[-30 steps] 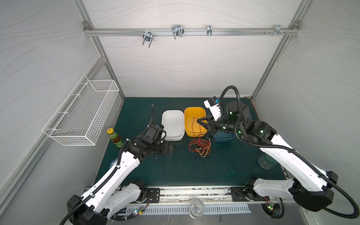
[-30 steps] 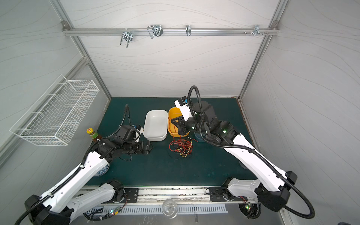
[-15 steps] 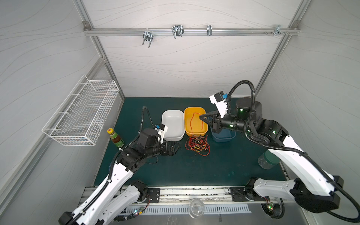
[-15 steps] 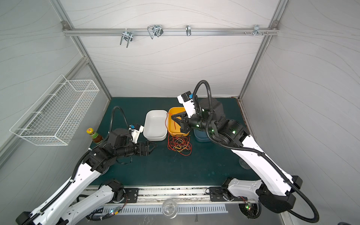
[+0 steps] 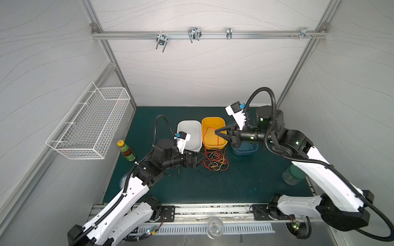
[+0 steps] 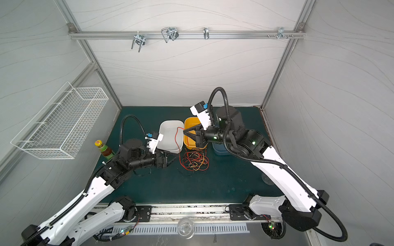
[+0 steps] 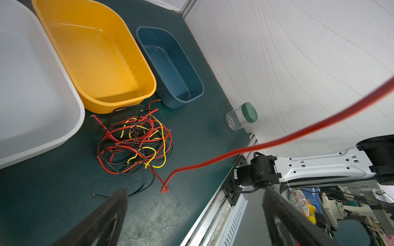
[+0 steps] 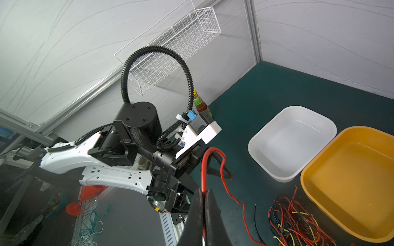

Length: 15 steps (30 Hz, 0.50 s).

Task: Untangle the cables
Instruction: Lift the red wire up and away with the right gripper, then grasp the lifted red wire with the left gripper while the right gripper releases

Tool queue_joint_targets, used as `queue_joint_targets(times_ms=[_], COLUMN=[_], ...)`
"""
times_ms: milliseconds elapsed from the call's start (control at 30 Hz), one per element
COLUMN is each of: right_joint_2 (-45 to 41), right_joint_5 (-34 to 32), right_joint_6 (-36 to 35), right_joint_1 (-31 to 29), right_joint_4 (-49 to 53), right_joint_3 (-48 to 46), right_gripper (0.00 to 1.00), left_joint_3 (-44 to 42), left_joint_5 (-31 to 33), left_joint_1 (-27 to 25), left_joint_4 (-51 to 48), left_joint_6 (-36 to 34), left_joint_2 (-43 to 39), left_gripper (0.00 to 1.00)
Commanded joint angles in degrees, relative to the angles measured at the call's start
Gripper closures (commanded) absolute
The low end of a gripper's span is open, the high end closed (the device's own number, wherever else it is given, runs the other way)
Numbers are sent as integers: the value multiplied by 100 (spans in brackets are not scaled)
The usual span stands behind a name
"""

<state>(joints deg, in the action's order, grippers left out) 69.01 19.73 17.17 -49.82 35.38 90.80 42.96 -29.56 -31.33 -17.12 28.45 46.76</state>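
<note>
The cables [image 5: 215, 160] lie in a red, black and yellow tangle on the green mat in front of the yellow tub, also seen in the left wrist view [image 7: 136, 142]. My right gripper [image 8: 203, 191] is shut on one red cable [image 8: 203, 170] and holds it high over the tubs [image 5: 216, 132]. That red cable [image 7: 277, 142] runs down in a long slack line to the tangle. My left gripper [image 7: 195, 191] is open and empty. It hovers low at the tangle's left edge [image 5: 201, 158], its fingers apart from the wires.
A white tub [image 5: 191, 132], a yellow tub [image 5: 211, 125] and a blue tub [image 5: 245, 149] stand in a row behind the tangle. A green-lidded jar [image 5: 293, 174] lies at the right. A sauce bottle [image 5: 126, 151] stands at the left under a wire basket [image 5: 91, 125].
My left arm has reached right, bringing its open gripper up to the tangle. The right gripper has risen with the red cable still pinched in it.
</note>
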Motion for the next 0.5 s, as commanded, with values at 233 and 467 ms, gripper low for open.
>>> queue_joint_targets(times_ms=[233, 467], right_joint_2=[-50, -102], right_joint_5=[585, 732], right_joint_6=[152, 275], right_joint_1=[-41, -43], right_joint_4=[-30, -118], right_joint_3=[171, 92], right_gripper=[100, 100], left_joint_3=[178, 301], left_joint_5=[-295, -160], left_joint_1=[-270, -338], left_joint_4=[882, 807], left_joint_6=[96, 30], left_joint_2=[313, 491], left_gripper=[7, 27])
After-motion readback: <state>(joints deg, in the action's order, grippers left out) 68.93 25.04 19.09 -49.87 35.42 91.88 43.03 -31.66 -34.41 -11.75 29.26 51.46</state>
